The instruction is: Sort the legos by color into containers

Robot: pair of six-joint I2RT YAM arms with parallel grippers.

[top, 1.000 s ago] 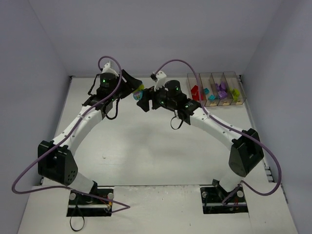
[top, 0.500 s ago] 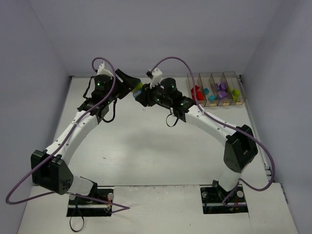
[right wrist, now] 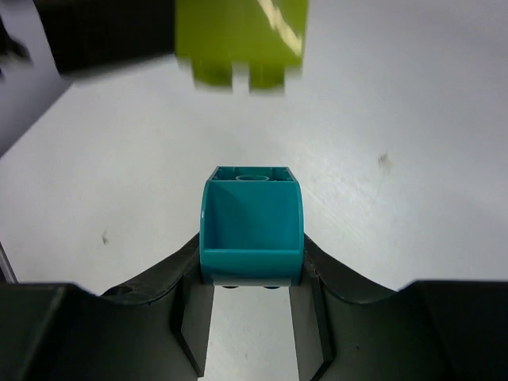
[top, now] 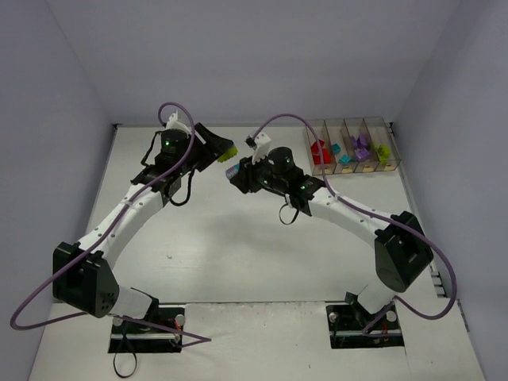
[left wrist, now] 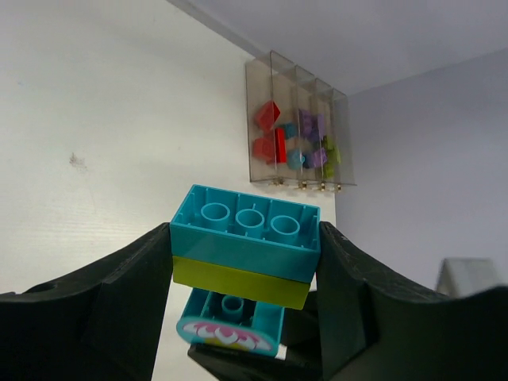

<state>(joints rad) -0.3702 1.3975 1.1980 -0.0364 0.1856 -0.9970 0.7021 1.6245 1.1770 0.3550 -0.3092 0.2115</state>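
Observation:
My left gripper (left wrist: 246, 258) is shut on a two-brick stack, a teal lego (left wrist: 246, 234) on a lime lego (left wrist: 238, 282). From above, the lime brick (top: 226, 149) shows at the left gripper (top: 219, 149). My right gripper (right wrist: 252, 258) is shut on a teal lego with a rounded top (right wrist: 252, 226), which sits just below the stack in the left wrist view (left wrist: 230, 321), apart from it. The right gripper (top: 235, 170) hangs close beside the left one at the table's far middle. The containers (top: 353, 124) stand at the back right with red, teal, purple and lime bricks inside.
The walls close in behind and on both sides of the white table (top: 238, 238). The clear bins (left wrist: 298, 87) lie to the right of both grippers. Purple cables loop over each arm.
The right gripper has shut on the rounded teal brick and drawn it off the stack. Both grippers have moved a little toward the near side and apart.

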